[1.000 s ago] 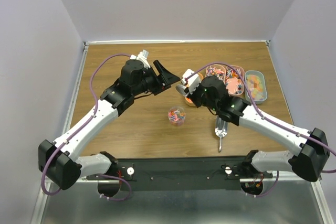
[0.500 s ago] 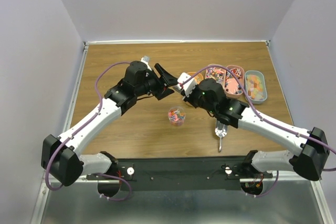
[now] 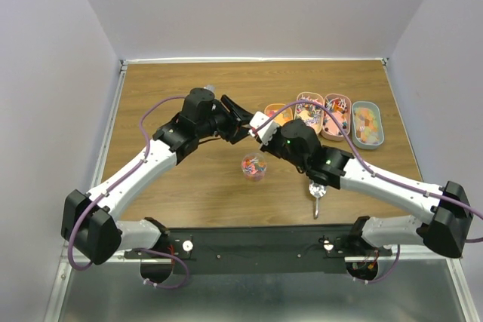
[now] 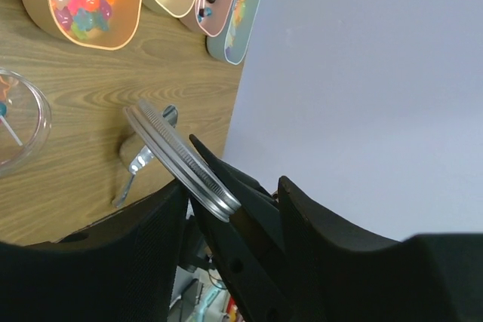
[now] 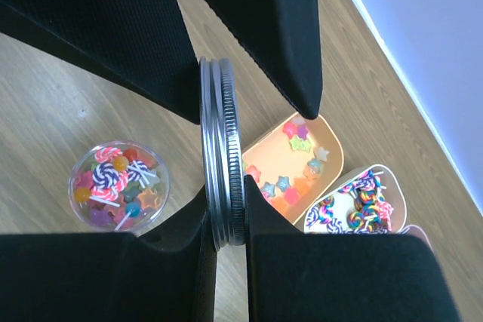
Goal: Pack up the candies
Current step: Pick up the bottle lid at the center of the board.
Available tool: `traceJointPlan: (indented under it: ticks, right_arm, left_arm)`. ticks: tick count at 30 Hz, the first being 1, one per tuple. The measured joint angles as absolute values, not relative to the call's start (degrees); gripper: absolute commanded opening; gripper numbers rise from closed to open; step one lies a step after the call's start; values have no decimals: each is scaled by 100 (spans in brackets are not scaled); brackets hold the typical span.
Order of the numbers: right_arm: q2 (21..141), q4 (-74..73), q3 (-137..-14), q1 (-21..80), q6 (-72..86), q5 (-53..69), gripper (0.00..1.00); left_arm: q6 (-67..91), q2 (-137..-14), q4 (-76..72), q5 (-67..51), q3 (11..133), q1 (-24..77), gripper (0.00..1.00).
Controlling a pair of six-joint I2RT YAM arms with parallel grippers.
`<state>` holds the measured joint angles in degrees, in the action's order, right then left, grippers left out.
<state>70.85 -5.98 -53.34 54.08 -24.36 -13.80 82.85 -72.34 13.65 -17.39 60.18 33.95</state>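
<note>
Candies of mixed colours, some swirled ones on sticks, fill a small clear cup standing on the wooden table. I note the cup sits near the middle of the table, in front of where the two grippers meet. More sweets lie in four oblong trays lined up side by side toward the far right. The nearest to the grippers is an orange tray holding star shapes.

Right gripper: I find its fingers pressed onto a round metal lid, which is pinched edge-on and held upright above the table. The grip is on the lower part of the rim in the right wrist view.

Left gripper: jaws spread, one finger on each side of the same lid. One finger looks to be against the lid's face. The other stands clear of it with table showing in the gap. I record no firm grip on this side.

Metal scoop: it lies flat on the table under the right forearm, near the front edge and apart from the cup.
</note>
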Motion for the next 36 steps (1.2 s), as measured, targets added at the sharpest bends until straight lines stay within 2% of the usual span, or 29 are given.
traceJointPlan:
  ticks: [17, 20, 21, 23, 26, 27, 29, 30, 33, 36]
  right_arm:
    - [7255, -217, -5216, 5870, -2906, -2333, 5]
    - [7284, -119, -5140, 5968, -2963, -2515, 6]
    - [7286, -106, -5124, 5988, -2967, -2554, 9]
    - [7293, -60, -5094, 6040, -2967, -2661, 15]
    - [7314, 34, -5070, 6088, -2961, -2810, 35]
    - [7314, 40, -5063, 6097, -2961, -2834, 48]
    - [7314, 25, -5015, 6136, -2906, -2834, 60]
    - [7312, 8, -4991, 6158, -2930, -2829, 70]
    - [7297, -25, -4925, 6191, -2799, -2773, 87]
    - [7229, -110, -4921, 6191, -2685, -2711, 98]
  left_arm:
    - [8562, -7419, 1789, -1699, 6141, 3426, 28]
    - [8630, -7424, 1848, -1702, 6141, 3426, 17]
    - [8685, -7424, 1846, -1704, 6141, 3426, 8]
    - [8779, -7424, 1835, -1706, 6141, 3426, 0]
    - [8914, -7415, 1763, -1726, 6114, 3426, 0]
    - [8949, -7400, 1671, -1747, 6055, 3426, 0]
    - [8947, -7338, 1485, -1767, 5892, 3426, 0]
    - [8945, -7308, 1428, -1769, 5819, 3426, 0]
    - [8921, -7247, 1258, -1769, 5662, 3426, 0]
    - [8899, -7140, 1011, -1767, 5454, 3426, 0]
